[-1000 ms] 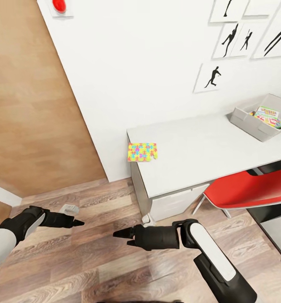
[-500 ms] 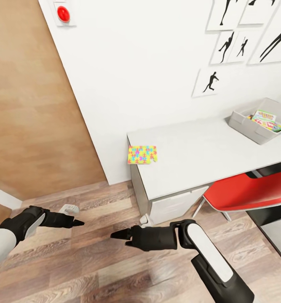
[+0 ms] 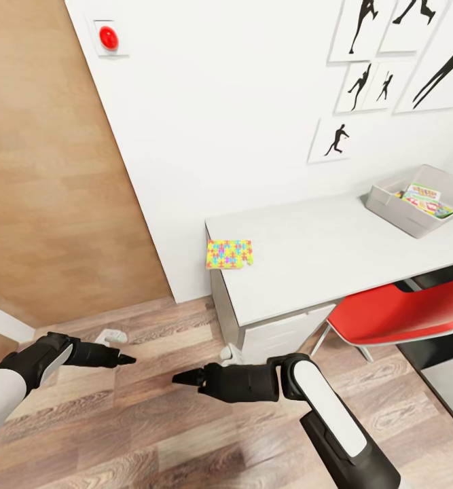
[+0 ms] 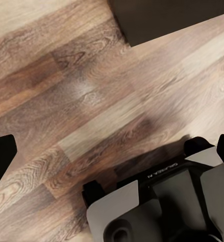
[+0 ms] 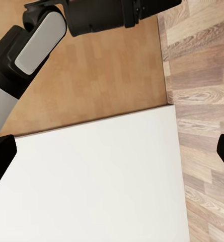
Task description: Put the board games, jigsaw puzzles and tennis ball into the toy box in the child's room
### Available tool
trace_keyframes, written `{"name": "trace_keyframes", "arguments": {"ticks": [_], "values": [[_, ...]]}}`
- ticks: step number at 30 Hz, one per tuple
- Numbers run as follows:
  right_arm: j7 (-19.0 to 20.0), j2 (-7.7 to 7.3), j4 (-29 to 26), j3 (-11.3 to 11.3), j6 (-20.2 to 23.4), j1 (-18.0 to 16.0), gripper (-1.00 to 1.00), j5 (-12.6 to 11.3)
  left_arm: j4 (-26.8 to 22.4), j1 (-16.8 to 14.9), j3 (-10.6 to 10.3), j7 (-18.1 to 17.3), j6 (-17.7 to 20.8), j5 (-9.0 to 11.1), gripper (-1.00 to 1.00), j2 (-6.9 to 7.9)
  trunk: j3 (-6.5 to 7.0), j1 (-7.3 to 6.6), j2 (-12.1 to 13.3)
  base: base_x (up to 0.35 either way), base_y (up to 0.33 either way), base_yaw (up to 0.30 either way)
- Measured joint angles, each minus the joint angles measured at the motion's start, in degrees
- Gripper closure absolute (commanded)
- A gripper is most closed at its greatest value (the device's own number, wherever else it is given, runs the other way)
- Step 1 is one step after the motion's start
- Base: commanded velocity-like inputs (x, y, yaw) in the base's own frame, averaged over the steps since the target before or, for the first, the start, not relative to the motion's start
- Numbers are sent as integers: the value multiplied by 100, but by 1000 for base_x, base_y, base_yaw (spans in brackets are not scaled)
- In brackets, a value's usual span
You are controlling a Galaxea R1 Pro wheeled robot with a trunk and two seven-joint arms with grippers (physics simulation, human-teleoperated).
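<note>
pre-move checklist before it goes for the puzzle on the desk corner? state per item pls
1. Target located: jigsaw puzzle lies flat at the table corner nearest the door, one edge about at the table's rim. ok.
2. Toy box in view, open-topped, printed boxes already inside, at the far end of the table. ok.
3. Left claw free: nothing between its fingertips in the left wrist view. ok.
4. Right claw free: fingertips apart, nothing held. ok.
5. Claws in reach of the puzzle: both hang low over the floor, short of the table. not ok.
6. Red chair tucked under the table, beside the approach path. cannot tell if it clears the base.
</note>
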Motion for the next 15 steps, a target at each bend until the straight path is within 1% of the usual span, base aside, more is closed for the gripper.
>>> {"name": "trace_keyframes", "arguments": {"ticks": [3, 5, 15], "values": [[0, 3, -1, -2, -3, 0, -100, 3, 6, 0, 1, 0, -221, 3, -100, 0, 29, 0, 0, 0, 0, 0], [-3, 5, -1, 2, -7, 0, -100, 1, 7, 0, 0, 0, -280, 3, -100, 2, 48, 0, 0, 0, 0, 0], [-135, 12, 15, 6, -18, 0, -100, 40, 9, 0, -8, 0, -341, 4, -100, 5, 143, 0, 0, 0, 0, 0]]}}
